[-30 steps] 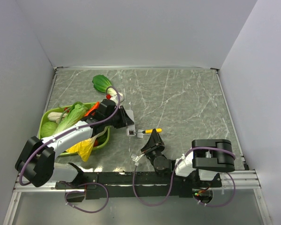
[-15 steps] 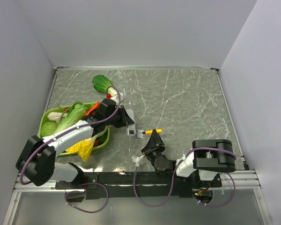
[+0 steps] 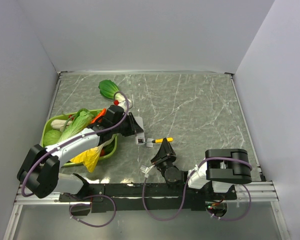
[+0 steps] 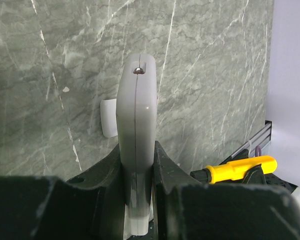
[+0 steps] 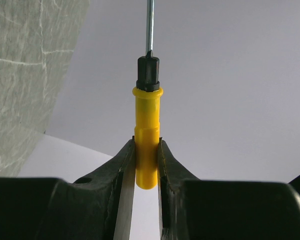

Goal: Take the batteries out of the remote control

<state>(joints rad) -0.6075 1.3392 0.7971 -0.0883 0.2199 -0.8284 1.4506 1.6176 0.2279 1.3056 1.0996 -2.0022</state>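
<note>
My left gripper point(image 3: 135, 128) is shut on the white remote control point(image 3: 138, 123) and holds it on edge above the table. In the left wrist view the remote point(image 4: 136, 115) stands edge-on between the jaws of the left gripper point(image 4: 136, 152). A small pale cover piece point(image 4: 108, 117) lies on the table beside it and also shows in the top view point(image 3: 140, 141). My right gripper point(image 3: 163, 147) is shut on the yellow tool point(image 3: 165, 139), just right of the remote. In the right wrist view the right gripper point(image 5: 147, 146) grips the tool's handle point(image 5: 147, 130). The batteries are not visible.
A green tray point(image 3: 46, 131) with leafy vegetables and a yellow bag sits at the left, under my left arm. A loose bok choy point(image 3: 108, 89) lies at the back left. Grey walls close in the marble table point(image 3: 200, 110) on three sides.
The right gripper with the yellow tool has not visibly moved. The left arm and the remote have not visibly moved.
</note>
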